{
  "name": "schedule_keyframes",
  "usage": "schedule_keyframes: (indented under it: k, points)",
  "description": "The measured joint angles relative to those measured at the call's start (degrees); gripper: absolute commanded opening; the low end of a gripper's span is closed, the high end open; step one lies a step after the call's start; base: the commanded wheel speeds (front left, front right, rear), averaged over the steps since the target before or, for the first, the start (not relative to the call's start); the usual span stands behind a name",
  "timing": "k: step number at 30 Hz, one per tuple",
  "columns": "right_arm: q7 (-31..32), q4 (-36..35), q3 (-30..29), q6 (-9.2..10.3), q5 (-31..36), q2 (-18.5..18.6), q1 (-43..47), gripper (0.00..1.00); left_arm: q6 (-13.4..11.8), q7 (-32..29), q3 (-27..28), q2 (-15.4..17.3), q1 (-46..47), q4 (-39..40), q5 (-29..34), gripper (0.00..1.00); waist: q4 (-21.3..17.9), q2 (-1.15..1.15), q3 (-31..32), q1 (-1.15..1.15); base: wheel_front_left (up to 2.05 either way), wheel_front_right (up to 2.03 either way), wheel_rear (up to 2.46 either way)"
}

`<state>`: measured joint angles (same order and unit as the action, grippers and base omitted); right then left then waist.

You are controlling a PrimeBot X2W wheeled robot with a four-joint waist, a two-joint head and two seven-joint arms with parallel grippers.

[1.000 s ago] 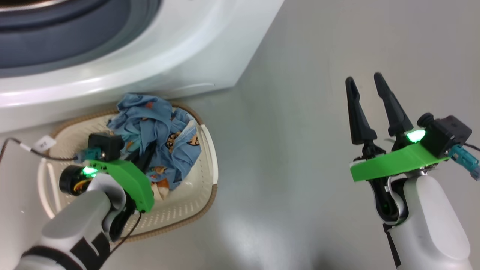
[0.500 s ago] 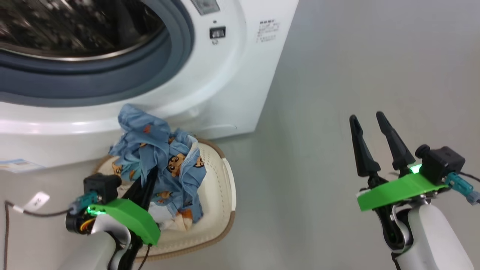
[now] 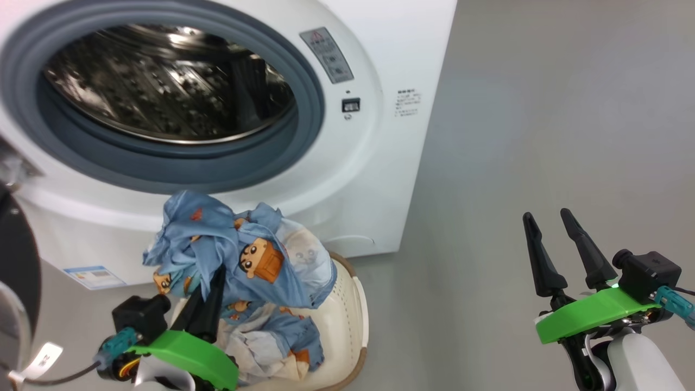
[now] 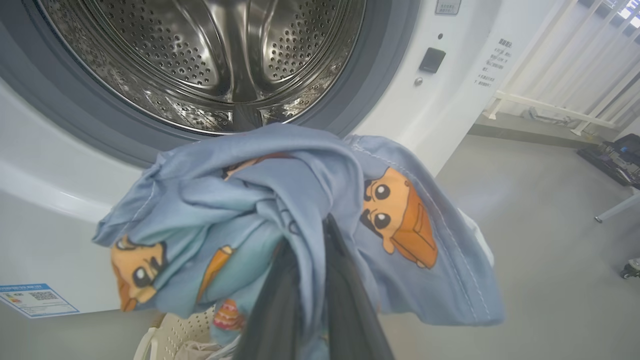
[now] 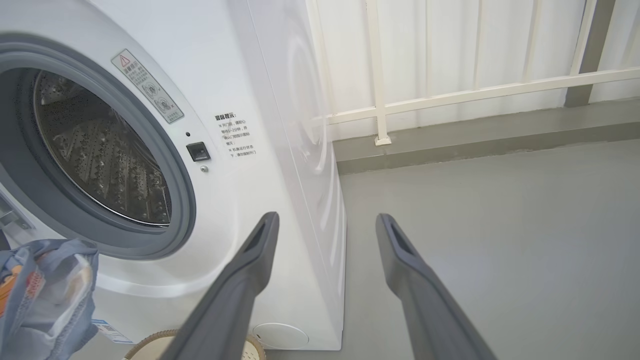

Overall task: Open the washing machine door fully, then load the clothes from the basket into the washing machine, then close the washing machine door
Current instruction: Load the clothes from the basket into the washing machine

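The head camera has tilted up, so the washing machine (image 3: 380, 163) now shows its open drum (image 3: 163, 87), with the door (image 3: 16, 271) swung aside at the left edge. Above the basket (image 3: 355, 315) the clothes (image 3: 239, 255) have risen. The left gripper (image 3: 212, 282) is pinched on the blue bundle, just below the opening, so loading looks under way. The right gripper (image 3: 545, 214) hangs spread and empty, well apart.

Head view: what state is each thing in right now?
Big white front-loading washing machine: steel drum looks empty.
Round glossy black door: open.
Light blue cartoon-print clothes: lifted, gripped.
Cream perforated plastic basket: holds some garments.
Left gripper: shut on clothes.
Right gripper: open, empty.
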<state>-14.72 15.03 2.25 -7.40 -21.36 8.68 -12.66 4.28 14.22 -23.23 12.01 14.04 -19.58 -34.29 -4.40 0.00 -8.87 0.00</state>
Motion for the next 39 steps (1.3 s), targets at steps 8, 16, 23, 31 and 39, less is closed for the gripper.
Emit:
schedule_keyframes:
  k: [8,16,23,31,39]
  points:
    - [0.0,-0.34,0.01,0.0,-0.19,0.37,1.27,1.0,-0.49,0.01,5.68,-1.89,-3.53,4.97,4.37,0.0,2.13,0.0,3.56,0.0,0.0,0.0,0.0]
    - [0.0,-0.48,0.11,0.0,-0.47,0.53,1.33,1.0,-0.02,0.18,7.79,-3.04,-3.54,5.83,6.72,0.0,2.22,0.0,3.78,0.0,0.0,0.0,0.0]
    - [0.0,-0.59,0.52,0.0,-0.47,0.53,1.27,1.0,0.45,0.18,7.92,-3.34,1.26,2.57,9.32,0.0,1.33,0.0,2.49,0.0,0.0,0.0,0.0]
    - [0.0,-1.44,0.93,0.0,-0.46,0.52,0.25,1.0,0.62,0.41,9.43,-3.15,13.84,-8.11,10.13,0.0,-0.32,0.0,-0.78,0.0,0.0,0.0,0.0]
    - [0.0,-2.8,1.07,0.0,-0.38,0.21,-2.71,1.0,1.04,0.41,11.99,-2.26,27.52,-19.47,11.89,0.0,-2.65,0.0,-6.24,0.0,0.0,0.0,0.0]
